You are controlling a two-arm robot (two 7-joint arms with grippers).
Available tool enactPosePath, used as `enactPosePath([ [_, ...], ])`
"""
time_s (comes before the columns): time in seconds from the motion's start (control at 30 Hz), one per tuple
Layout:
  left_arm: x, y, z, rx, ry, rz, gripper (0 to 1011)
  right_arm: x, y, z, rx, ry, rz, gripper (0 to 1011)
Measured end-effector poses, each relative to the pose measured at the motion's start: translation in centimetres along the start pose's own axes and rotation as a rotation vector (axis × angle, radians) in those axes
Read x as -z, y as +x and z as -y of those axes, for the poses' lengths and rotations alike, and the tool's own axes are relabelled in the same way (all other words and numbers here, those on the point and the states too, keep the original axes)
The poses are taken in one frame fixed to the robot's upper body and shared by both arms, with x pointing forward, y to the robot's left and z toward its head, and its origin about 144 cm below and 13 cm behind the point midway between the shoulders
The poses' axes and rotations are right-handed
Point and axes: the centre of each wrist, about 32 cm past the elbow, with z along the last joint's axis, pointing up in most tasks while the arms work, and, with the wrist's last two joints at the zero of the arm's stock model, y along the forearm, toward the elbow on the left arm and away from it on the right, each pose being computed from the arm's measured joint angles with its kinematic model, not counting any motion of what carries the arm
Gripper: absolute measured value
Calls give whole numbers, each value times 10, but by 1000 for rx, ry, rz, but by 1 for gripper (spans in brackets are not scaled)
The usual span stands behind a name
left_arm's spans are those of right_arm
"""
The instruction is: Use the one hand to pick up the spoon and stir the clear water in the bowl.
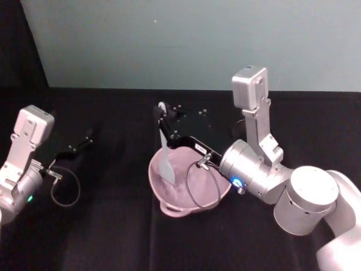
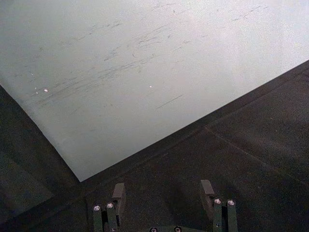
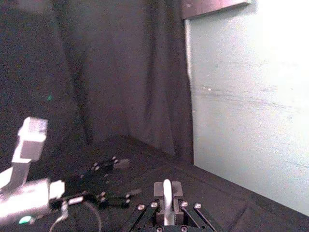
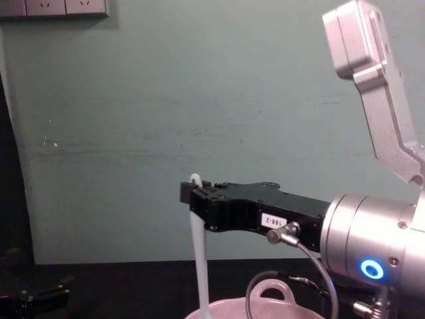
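Observation:
The pale pink bowl sits mid-table, its looped ear handle facing me. My right gripper hangs above the bowl's far rim, shut on the upper handle of the white spoon. The spoon hangs nearly upright with its flat paddle end down inside the bowl. In the chest view the spoon drops from the black right gripper to the bowl's rim. The right wrist view has the spoon handle pinched between the fingers. My left gripper rests open at the far left, well away from the bowl.
Black cloth covers the table, and a pale green wall runs along its back edge. A cable loop lies beside the left wrist. The right wrist's black cable arcs over the bowl's right side.

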Motion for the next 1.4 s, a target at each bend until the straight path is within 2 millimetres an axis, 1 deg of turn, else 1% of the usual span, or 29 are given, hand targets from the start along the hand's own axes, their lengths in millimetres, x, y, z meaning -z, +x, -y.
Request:
enactPosePath([
  [0.17,0,0,0,0,0,0,1011,12,12,-4,77,23,-90,109],
  [0.33,0,0,0,0,0,0,1011,18,24,-2,155,36,-126,109],
  [0.37,0,0,0,0,0,0,1011,19,29,0,184,42,-132,109],
  [0.57,0,0,0,0,0,0,1011,19,43,12,261,58,-130,109],
  [0.73,0,0,0,0,0,0,1011,15,48,23,288,60,-110,109],
  [1.0,0,0,0,0,0,0,1011,7,45,36,278,26,-49,109],
  [1.1,0,0,0,0,0,0,1011,2,38,41,250,7,-13,109],
  [1.3,0,0,0,0,0,0,1011,-4,25,42,183,-13,33,109],
  [1.4,0,0,0,0,0,0,1011,-7,13,40,131,-22,49,109],
])
